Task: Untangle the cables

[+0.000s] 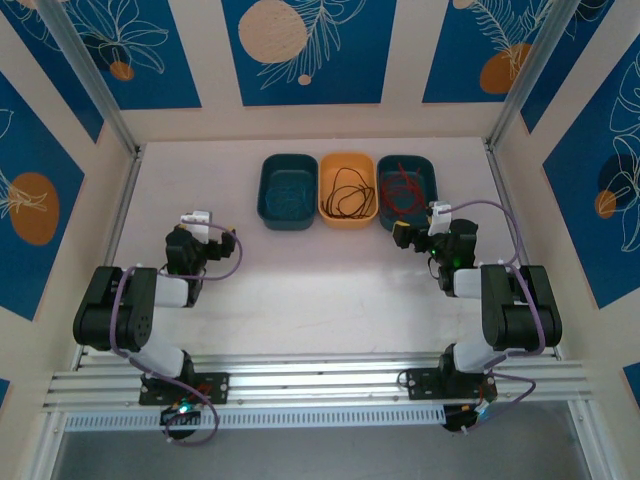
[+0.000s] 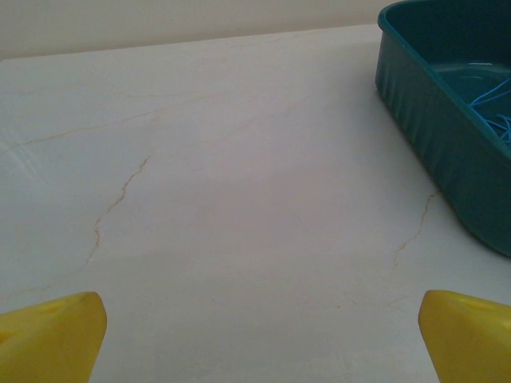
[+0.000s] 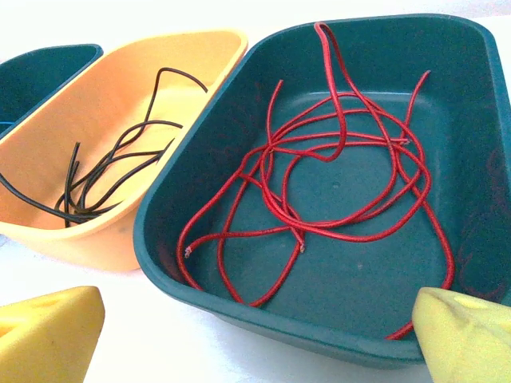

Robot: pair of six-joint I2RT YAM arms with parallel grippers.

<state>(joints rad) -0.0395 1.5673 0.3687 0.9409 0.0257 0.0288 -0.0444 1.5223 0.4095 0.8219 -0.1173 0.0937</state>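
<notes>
Yellow fingertips (image 2: 56, 335) of the left gripper (image 2: 259, 335) frame the bottom corners of its wrist view. They are spread wide apart, holding nothing and touching nothing, above the bare pale surface (image 2: 239, 159). The right gripper (image 3: 263, 335) is likewise fully spread and empty. It hangs just in front of the near rim of the right teal bin (image 3: 319, 341), though I cannot tell whether it touches the rim.

Three bins stand side by side at the far side of the surface, two teal and one orange. Each holds one cable bundle, three in all:
- The red cable (image 3: 275, 149) lies in loose overlapping loops in the right teal bin.
- The black cable (image 3: 84, 195) lies in the orange bin (image 3: 120, 239) in the middle.
- The blue cable (image 2: 489, 97) is partly visible inside the left teal bin (image 2: 431, 152).
</notes>
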